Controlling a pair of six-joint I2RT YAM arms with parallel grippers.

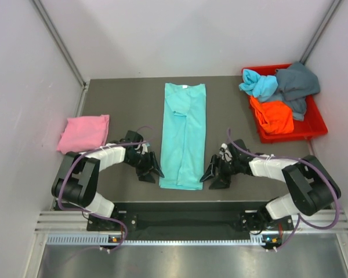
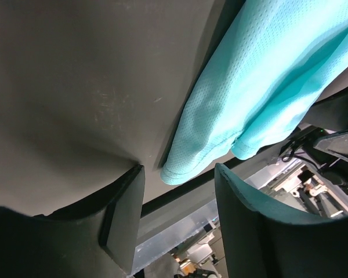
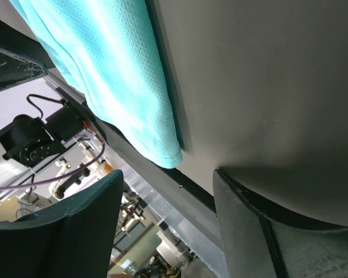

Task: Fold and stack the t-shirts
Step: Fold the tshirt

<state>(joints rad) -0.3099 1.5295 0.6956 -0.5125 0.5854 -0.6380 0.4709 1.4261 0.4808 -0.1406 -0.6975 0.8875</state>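
At lower centre of the top view, the left gripper point(image 1: 155, 172) and right gripper point(image 1: 209, 175) flank the near hem of the teal t-shirt point(image 1: 184, 136), both with jaws apart and empty. Seat each gripper over its hem corner, catch all layers, then carry the hem evenly toward the collar. The teal strip lies mid-frame on the bench point(image 1: 127, 104). The folded pink t-shirt point(image 1: 84, 133) lies at left, and the red bin point(image 1: 313, 130), upper right, holds the remaining t-shirts point(image 1: 275, 116).
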